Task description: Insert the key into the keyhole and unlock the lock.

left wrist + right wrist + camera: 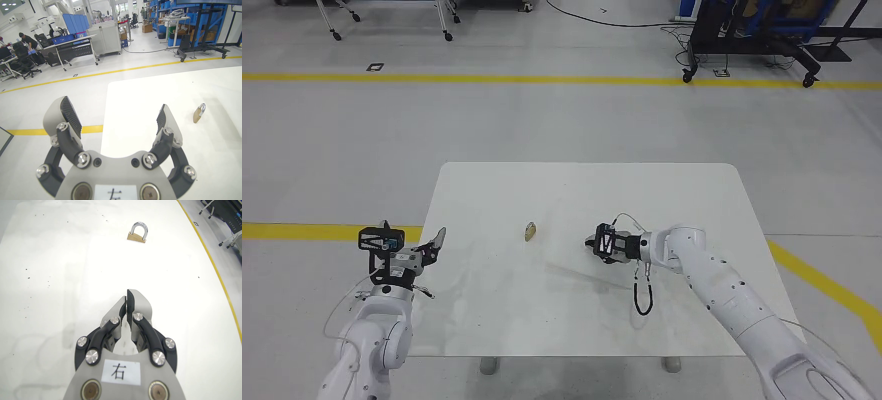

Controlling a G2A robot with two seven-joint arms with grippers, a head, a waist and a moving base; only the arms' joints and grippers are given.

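The brass lock (530, 232) is sitting on the white table (642, 190) a little left of the middle, well in from every edge, with bare tabletop all round it. In the right wrist view the lock (138, 234) is showing its silver shackle arching up with both legs running into the brass body. The left wrist view is catching the same lock (198, 113) side-on, out on the table (151, 91).

The right gripper (589, 242) is hovering over the table to the right of the lock, nose pointing left at it, near but clearly apart. Its own camera is showing the right gripper (126, 295) with ribbed pads pressed tip to tip above the table (56, 256) (whether something thin is pinched in there, I cannot tell).

The left gripper (412, 232) is hanging at the table's left edge, well apart from the lock. One finger is reaching over the tabletop and the other is out over the floor. From the wrist, the left gripper (114, 103) is spread wide, with nothing between its pads.

A yellow floor line (542, 78) is running across beyond the table's far side.
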